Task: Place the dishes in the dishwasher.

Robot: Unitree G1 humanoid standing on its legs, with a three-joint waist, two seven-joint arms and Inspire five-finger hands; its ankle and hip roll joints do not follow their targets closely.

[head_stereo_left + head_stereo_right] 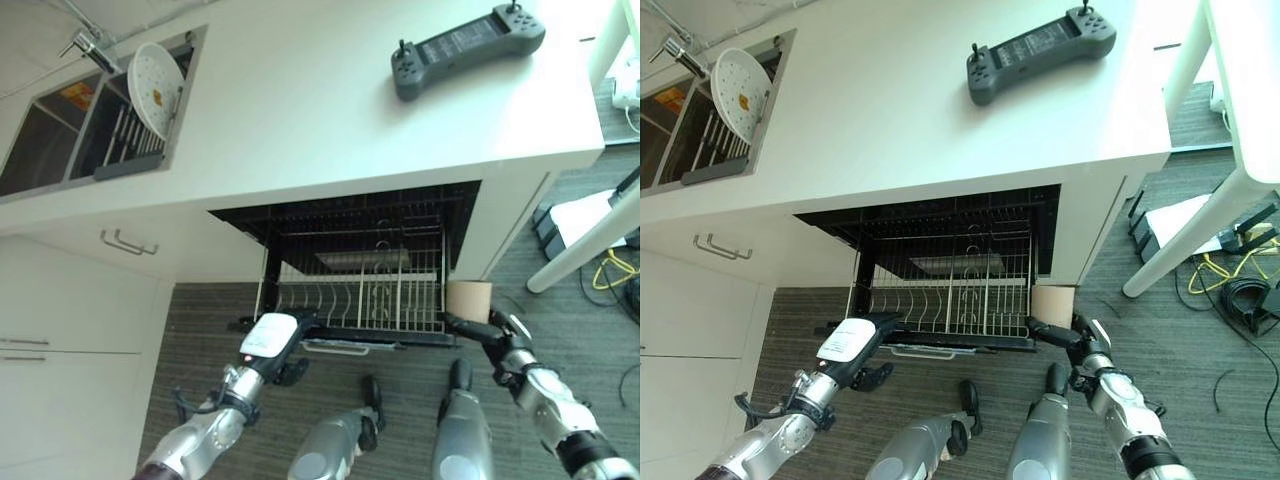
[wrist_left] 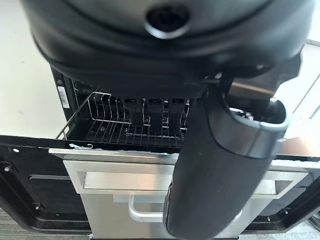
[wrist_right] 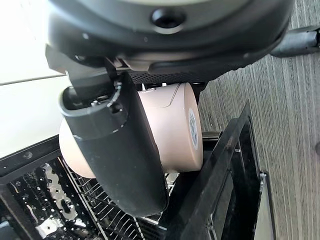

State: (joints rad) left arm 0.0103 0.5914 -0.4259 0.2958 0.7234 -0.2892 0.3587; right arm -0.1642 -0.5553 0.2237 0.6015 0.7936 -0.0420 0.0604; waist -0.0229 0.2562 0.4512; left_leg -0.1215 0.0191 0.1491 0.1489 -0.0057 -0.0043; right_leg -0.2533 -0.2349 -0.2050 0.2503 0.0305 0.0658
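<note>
The dishwasher's wire rack (image 1: 352, 322) is pulled out from under the white counter and holds no dishes. My right hand (image 1: 507, 342) is at the rack's right front corner, shut on a beige cup (image 1: 468, 297). In the right wrist view the cup (image 3: 175, 127) lies on its side under the thumb (image 3: 120, 150), over the rack's edge. My left hand (image 1: 270, 340), with a white cover on its back, hovers at the rack's left front corner, fingers straight and holding nothing. A white plate (image 1: 155, 85) with small spots stands upright in the sink's drying rack at the far left.
The sink (image 1: 60, 130) and tap are at the counter's far left. A grey handheld controller (image 1: 465, 48) lies on the counter at the back right. Cabinet fronts with a metal handle (image 1: 128, 243) are left of the dishwasher. A white table leg (image 1: 585, 250) and floor cables (image 1: 610, 270) are on the right.
</note>
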